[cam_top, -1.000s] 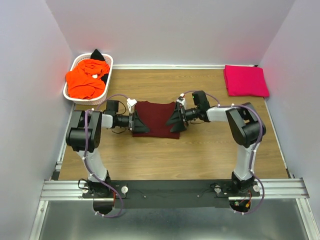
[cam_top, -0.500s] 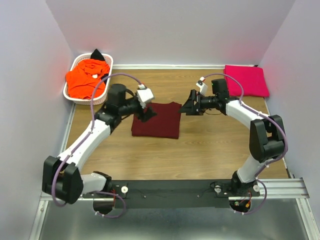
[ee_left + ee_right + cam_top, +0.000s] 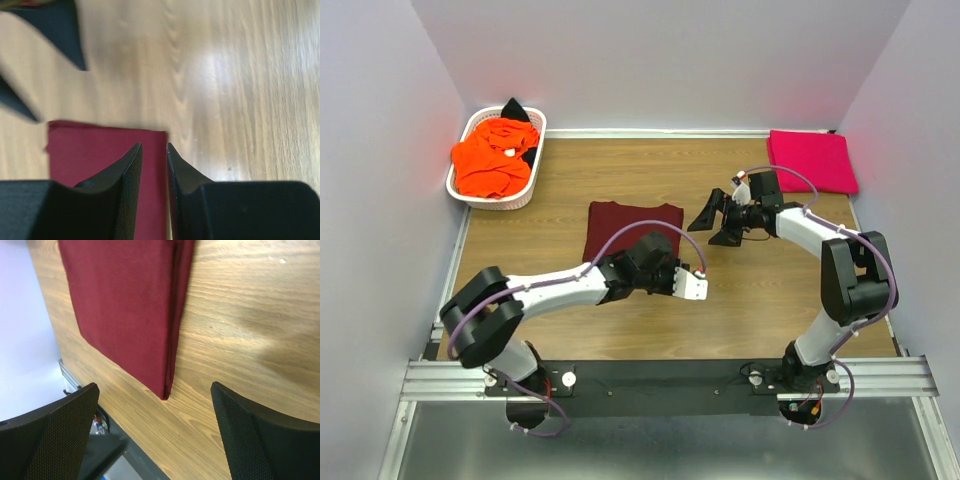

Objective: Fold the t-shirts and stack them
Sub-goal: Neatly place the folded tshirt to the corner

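While the soft maroon t-shirt [image 3: 632, 222] lies folded, a flat rectangle on the grained wooden table [image 3: 770, 290], my left claw [image 3: 154, 146] hovers above its corner, jaws a slit apart, empty; my right claw [image 3: 155, 387] gapes wide, empty.

The white-and-black left arm [image 3: 555, 285] lay stretched low and across toward the middle, the black two-fingered left gripper [image 3: 154, 147] showing only a slim gap between its jaws. The right arm [image 3: 802, 225] reached forward and bent inward, the right gripper [image 3: 712, 228] spread wide and empty.
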`<state>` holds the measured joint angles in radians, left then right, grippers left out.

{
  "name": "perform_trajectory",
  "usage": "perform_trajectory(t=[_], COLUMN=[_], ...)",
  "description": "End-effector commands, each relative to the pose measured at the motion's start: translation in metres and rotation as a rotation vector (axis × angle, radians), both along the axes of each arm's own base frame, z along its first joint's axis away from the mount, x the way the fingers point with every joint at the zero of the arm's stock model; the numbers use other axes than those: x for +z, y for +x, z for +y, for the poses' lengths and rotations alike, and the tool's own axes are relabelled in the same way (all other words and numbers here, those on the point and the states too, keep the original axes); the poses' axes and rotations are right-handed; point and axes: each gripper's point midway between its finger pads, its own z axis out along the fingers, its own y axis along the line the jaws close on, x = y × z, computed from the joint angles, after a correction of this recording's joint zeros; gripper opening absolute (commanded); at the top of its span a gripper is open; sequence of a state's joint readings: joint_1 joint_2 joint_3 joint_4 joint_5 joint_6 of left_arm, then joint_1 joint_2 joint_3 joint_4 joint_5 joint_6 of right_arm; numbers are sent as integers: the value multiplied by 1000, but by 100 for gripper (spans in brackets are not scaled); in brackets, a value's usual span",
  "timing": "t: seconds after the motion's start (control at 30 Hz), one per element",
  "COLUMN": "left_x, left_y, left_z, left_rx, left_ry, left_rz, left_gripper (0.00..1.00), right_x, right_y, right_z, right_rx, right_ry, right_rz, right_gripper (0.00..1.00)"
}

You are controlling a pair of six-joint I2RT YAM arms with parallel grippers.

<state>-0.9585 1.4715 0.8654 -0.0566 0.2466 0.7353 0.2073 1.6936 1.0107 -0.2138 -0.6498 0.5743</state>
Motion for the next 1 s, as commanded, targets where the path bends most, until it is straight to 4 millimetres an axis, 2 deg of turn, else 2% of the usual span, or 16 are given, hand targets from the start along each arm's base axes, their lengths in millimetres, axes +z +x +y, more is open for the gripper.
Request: perform_trajectory(t=[0.0, 0.07, 0.13, 0.17, 0.33, 0.43, 0.6, 0.7, 0.8, 0.87, 0.97], left_x=[-27, -34, -53, -53, -79, -94, -92, -100, -103, -102, -92], left_y=[12, 18, 21, 21, 25, 34, 44, 44, 46, 46, 52], left_z=[-1, -4, -4, -5, -3, 1, 2, 6, 6, 8, 4], left_rx=[3, 13, 4, 3, 8, 36, 47, 43, 34, 32, 34], left_ry=[94, 109, 153, 150, 204, 252, 246, 272, 280, 281, 252], left_rz=[-88, -102, -95, -99, -85, -102, -96, -74, -50, -25, -15], left_gripper=[32, 32, 33, 33, 43, 46, 48, 49, 40, 18, 7], right_x=[-8, -9, -9, -10, -14, -16, -17, -19, -19, -20, -22], right_y=[-3, -2, -2, -3, -7, -9, -9, -8, -7, -7, -7], right_z=[-6, -6, -6, -6, -5, -4, -2, -1, 0, 0, 0], right_rx=[-62, -64, -63, -62, -53, -48, -43, -40, -41, -44, -46], right_ry=[-19, -21, -20, -19, -9, -3, 9, 13, 16, 18, 21], right_rz=[51, 49, 52, 54, 72, 80, 90, 96, 101, 104, 106], right_gripper=[100, 100, 100, 100, 100, 100, 100, 100, 100, 100, 100])
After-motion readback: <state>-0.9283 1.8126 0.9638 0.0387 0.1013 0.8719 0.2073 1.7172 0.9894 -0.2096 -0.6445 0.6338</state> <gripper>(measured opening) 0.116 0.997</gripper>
